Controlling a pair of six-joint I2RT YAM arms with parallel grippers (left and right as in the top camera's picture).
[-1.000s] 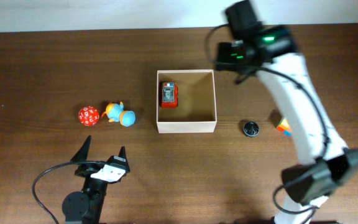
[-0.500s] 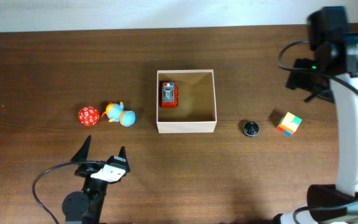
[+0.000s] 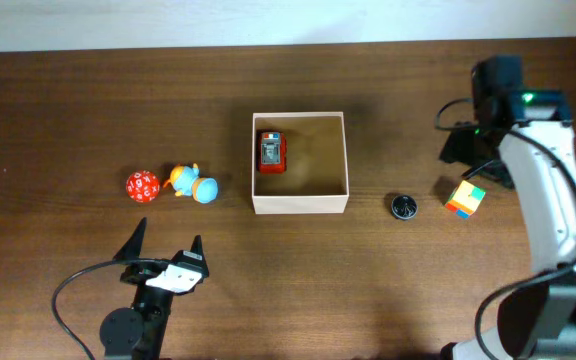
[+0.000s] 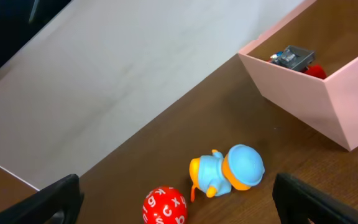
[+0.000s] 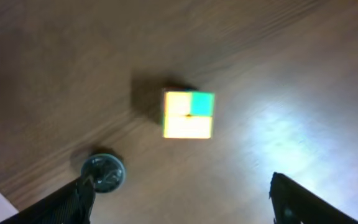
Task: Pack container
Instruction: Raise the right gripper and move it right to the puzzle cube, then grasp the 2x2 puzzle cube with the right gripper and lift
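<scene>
The container (image 3: 299, 203) sat mid-surface with a red toy car (image 3: 271, 152) already lying by its left wall. The right fingers (image 5: 67, 202) stood wide and empty above the multicoloured cube (image 5: 188, 114), a small black disc (image 5: 103, 173) nearby, seemingly lined up to straddle the cube as the next item to pack. The left fingers (image 4: 58, 199), even wider and holding nothing, faced the blue-and-orange duck toy (image 4: 229, 171) and the red ball (image 4: 165, 207), whose white characters apparently included a "c" and an "x"; no brand or label was legible elsewhere.
</scene>
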